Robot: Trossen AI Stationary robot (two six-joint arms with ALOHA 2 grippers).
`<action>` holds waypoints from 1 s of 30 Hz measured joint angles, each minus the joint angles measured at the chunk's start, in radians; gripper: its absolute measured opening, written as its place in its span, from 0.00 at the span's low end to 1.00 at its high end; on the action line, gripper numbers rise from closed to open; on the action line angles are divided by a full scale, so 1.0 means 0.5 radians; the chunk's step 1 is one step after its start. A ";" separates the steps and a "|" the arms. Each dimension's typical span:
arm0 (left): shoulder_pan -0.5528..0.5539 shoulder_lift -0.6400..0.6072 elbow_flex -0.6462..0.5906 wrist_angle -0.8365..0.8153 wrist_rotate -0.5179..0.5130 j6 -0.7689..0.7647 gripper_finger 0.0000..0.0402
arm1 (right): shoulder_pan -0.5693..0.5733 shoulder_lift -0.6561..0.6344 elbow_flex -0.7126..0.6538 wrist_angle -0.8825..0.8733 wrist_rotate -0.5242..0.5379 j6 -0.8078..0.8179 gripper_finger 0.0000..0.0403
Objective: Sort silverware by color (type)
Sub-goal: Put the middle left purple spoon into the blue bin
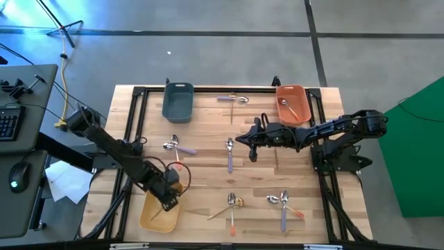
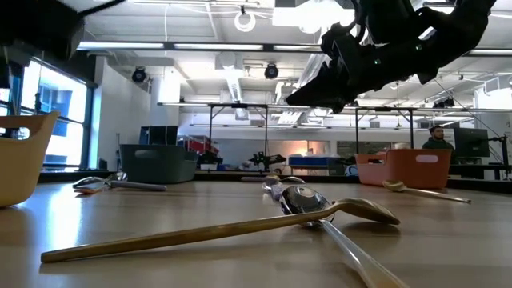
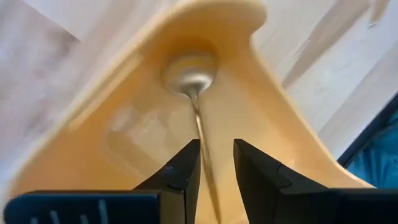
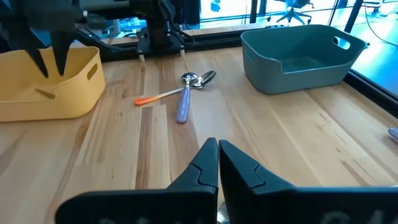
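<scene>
My left gripper (image 1: 171, 197) (image 3: 216, 146) hangs over the yellow bin (image 1: 148, 219) (image 3: 118, 134) at the table's near left. It is open by a narrow gap. A gold spoon (image 3: 190, 72) lies in that bin, bowl away from the fingers and handle running back below them. My right gripper (image 1: 243, 139) (image 4: 218, 147) is shut and empty. It hovers above mid-table, beside a purple-handled spoon (image 1: 229, 154) that lies flat. Further silverware lies on the wood: a purple and orange pair (image 1: 177, 146) (image 4: 185, 93) and two crossed clusters (image 1: 233, 204) (image 1: 284, 202). My left gripper has the gold spoon's handle (image 3: 201, 134) below its parted fingers. The gap is wider than the handle, and neither finger touches it. The spoon's bowl rests on the bin's floor.
A blue-grey bin (image 1: 177, 101) (image 4: 298, 56) stands at the far edge. An orange bin (image 1: 293, 104) at far right holds an orange-handled piece. A purple-handled piece (image 1: 232, 99) lies between them. A black frame rims the table. In the low view a gold spoon (image 2: 224, 230) lies nearest.
</scene>
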 joint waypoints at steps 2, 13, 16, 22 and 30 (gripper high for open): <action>-0.020 -0.109 0.000 -0.074 -0.097 0.070 0.20 | 0.000 -0.009 0.000 -0.002 -0.001 0.002 0.00; 0.371 -0.642 -0.263 0.279 -0.510 0.981 0.01 | 0.050 -0.151 0.001 -0.167 0.118 0.103 0.00; 0.630 -0.744 -0.474 0.594 -0.298 1.253 0.00 | 0.029 -0.128 0.005 -0.158 0.123 0.128 0.00; 1.164 -0.802 -0.617 0.673 0.162 1.746 0.00 | -0.041 -0.066 0.113 -0.198 0.114 0.088 0.00; 1.613 -0.564 -0.496 0.385 0.382 2.332 0.07 | -0.169 -0.068 0.232 -0.427 0.055 -0.088 0.00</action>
